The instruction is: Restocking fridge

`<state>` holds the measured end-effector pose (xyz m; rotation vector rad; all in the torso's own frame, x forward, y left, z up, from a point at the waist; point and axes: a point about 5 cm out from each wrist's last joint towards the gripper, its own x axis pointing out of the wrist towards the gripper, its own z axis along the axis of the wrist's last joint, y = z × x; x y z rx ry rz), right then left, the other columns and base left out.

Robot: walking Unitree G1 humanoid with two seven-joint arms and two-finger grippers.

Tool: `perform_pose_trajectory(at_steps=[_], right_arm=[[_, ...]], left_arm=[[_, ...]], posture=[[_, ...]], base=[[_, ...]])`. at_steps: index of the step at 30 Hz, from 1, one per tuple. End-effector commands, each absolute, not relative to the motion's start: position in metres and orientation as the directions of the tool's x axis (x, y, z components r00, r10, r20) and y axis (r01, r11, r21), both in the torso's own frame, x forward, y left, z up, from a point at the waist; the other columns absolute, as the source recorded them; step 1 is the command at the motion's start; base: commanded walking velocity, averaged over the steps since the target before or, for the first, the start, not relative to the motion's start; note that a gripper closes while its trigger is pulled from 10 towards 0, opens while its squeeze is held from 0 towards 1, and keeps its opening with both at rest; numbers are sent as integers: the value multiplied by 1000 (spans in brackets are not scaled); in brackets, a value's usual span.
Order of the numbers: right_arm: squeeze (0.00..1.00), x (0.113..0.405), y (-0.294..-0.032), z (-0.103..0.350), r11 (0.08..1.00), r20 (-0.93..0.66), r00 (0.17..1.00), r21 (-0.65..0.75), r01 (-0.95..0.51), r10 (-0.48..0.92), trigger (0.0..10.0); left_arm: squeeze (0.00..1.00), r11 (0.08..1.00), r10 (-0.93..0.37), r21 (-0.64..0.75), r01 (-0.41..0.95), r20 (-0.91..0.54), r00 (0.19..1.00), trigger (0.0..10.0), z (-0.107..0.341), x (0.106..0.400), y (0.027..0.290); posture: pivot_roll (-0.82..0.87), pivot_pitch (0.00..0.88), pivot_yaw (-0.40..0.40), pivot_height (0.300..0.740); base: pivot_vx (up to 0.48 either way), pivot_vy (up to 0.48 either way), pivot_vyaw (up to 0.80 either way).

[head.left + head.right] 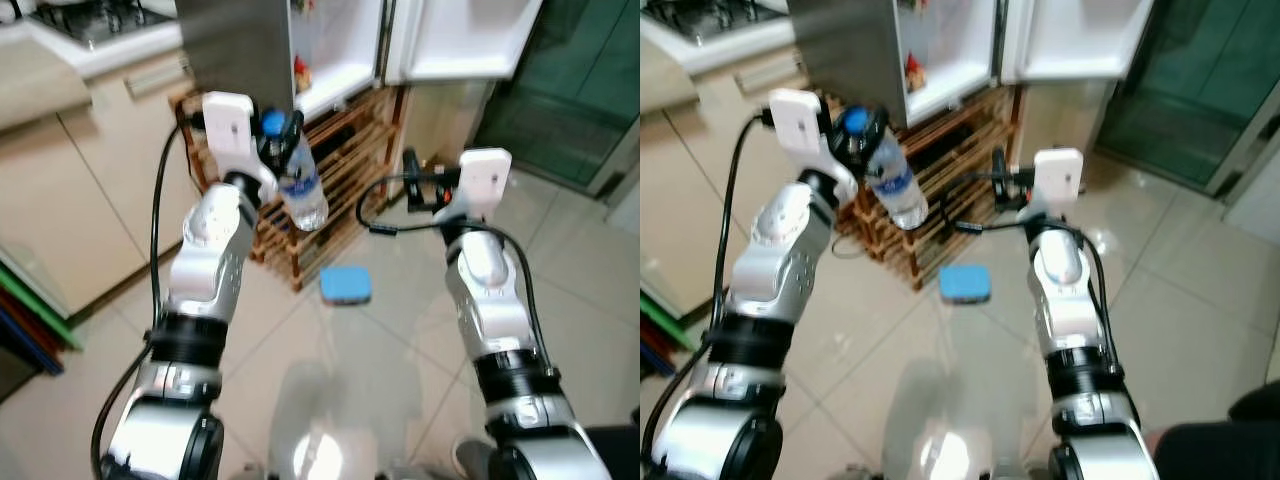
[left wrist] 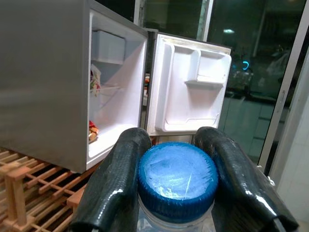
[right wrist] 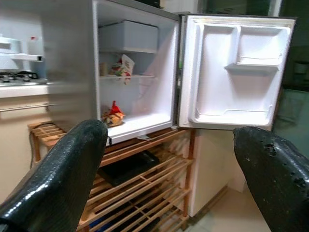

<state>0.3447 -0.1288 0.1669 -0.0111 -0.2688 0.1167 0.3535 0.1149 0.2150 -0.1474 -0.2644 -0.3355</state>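
Standing open on a wooden rack point(image 3: 140, 169), the small fridge point(image 3: 77, 63) had its door point(image 3: 236, 72) swung wide. Left gripper point(image 2: 176, 181) was clamped on the blue-capped water bottle point(image 1: 300, 185), raised before the fridge. Right gripper point(image 3: 169, 169) hung beside it, fingers spread apart. A blue sponge-like pad point(image 1: 346, 285) lay on the tiled floor point(image 1: 400, 340).

A slatted wooden rack point(image 3: 145, 179) stands on the pale tiled floor point(image 1: 400, 340) and carries the small open fridge point(image 3: 120, 72) on its top. A dark flat object point(image 3: 130, 166) lies on a lower shelf. A blue sponge point(image 1: 346, 285) lies on the tiles just beside the rack.
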Motion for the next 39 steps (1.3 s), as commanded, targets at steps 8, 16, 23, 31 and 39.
perform_pose_trajectory(at_steps=[8, 16, 23, 31, 39], right_arm=[[0, 344, -125, 170, 990, 269, 953, -65, -124, 137, 10000], [0, 342, -123, 169, 986, 253, 955, -92, -137, 157, 10000], [0, 342, -133, 176, 993, 278, 955, -89, -84, 105, 10000], [0, 343, -125, 179, 989, 299, 944, -92, -118, 140, 10000], [0, 343, -126, 174, 989, 269, 954, -93, -111, 132, 10000]], left_arm=[[0, 919, -340, -89, 383, 310, 888, 10000, 220, 345, 103], [0, 898, -401, -51, 438, 316, 860, 10000, 220, 339, 86], [0, 882, -428, -64, 466, 302, 852, 10000, 216, 339, 76], [0, 891, -410, -64, 450, 314, 856, 10000, 220, 340, 80], [0, 889, -414, -60, 453, 313, 855, 10000, 219, 336, 84]], posture=[[-133, 0, 26, 732], [-168, 0, 25, 732], [-189, 0, 29, 732], [-167, 0, 14, 732], [-163, 0, 19, 732]], base=[[461, 0, 0], [480, 0, -345], [480, 0, -755], [480, 0, -378], [480, 0, -85]])
